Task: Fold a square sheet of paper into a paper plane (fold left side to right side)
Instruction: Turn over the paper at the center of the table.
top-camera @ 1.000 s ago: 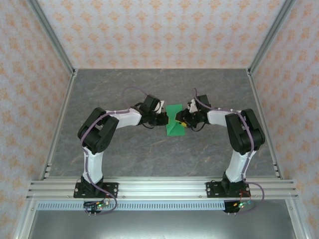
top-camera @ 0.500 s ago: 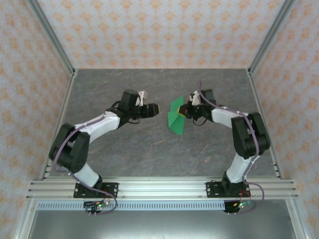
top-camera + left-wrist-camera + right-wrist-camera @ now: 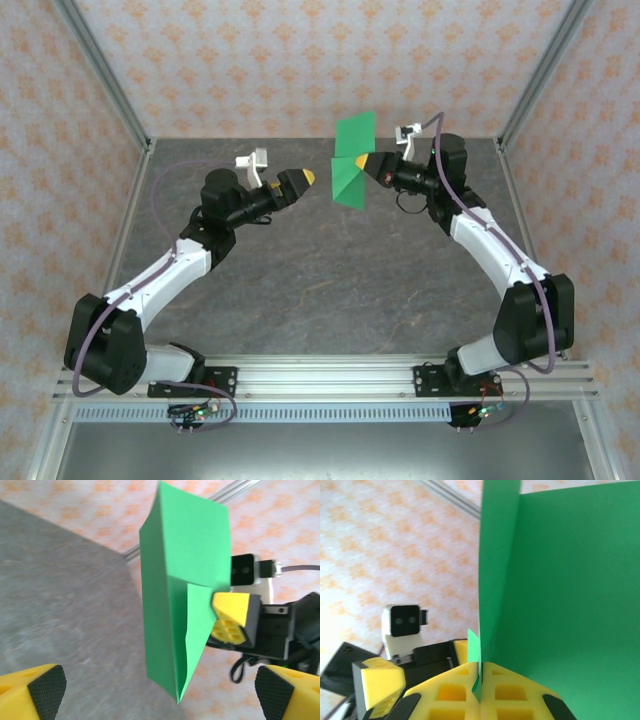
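From above, the right hand (image 3: 370, 162) is clenched on the right edge of the green paper (image 3: 352, 165). It holds the paper in the air, over the far part of the table (image 3: 300, 290) and in front of the back wall (image 3: 250, 70). The paper is partly folded and stands almost upright, with its long axis going from top to bottom and a small lean. The left hand (image 3: 300, 180) is on the left of the paper and points at it, near but apart, grasping nothing. So the paper lies straight ahead of the left hand. I think the next move needs this hand to reach the free left side.

In the left wrist view, the two black pads (image 3: 46, 690) of the left hand stand wide apart at the bottom corners, released. The paper hangs beyond them. Here one sees more closely what the top view also shows: a small flap near the grip and a pointed lower end.

In the right wrist view, the yellow fingers (image 3: 445, 692) press together on the lower edge of the paper, and a crease runs upward from them. This close look at the grip is not given from above.
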Action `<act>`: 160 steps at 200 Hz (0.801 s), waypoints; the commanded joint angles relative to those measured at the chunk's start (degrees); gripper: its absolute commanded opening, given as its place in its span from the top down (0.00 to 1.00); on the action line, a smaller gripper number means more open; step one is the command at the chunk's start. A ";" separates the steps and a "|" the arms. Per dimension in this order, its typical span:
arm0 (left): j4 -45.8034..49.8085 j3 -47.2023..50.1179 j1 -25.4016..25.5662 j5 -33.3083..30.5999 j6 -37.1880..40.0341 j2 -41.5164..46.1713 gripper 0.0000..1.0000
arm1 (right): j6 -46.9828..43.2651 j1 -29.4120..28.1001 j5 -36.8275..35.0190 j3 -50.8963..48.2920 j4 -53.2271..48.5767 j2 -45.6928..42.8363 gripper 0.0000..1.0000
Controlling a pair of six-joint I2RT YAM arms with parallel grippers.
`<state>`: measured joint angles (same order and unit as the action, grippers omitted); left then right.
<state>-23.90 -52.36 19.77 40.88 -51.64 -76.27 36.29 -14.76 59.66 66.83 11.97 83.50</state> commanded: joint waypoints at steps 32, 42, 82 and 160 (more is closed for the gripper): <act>-11.48 -5.55 2.57 5.15 -8.40 -1.56 0.04 | 6.60 -5.20 2.25 4.05 8.10 -1.25 0.99; -12.55 -5.73 2.94 5.17 -9.10 -1.83 0.06 | 7.70 -5.80 2.13 4.11 9.21 -1.12 0.99; -14.12 -5.80 3.39 4.55 -10.70 -2.96 0.31 | 17.14 -6.43 1.86 1.85 20.87 -0.14 0.98; -12.53 -5.03 3.41 3.38 -9.62 -1.61 0.79 | 9.42 -6.45 0.33 2.18 9.10 -1.71 0.88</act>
<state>-35.40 -56.55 22.90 44.60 -62.81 -79.50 51.72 -20.99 60.62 68.64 27.18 83.29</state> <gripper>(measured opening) 0.267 0.081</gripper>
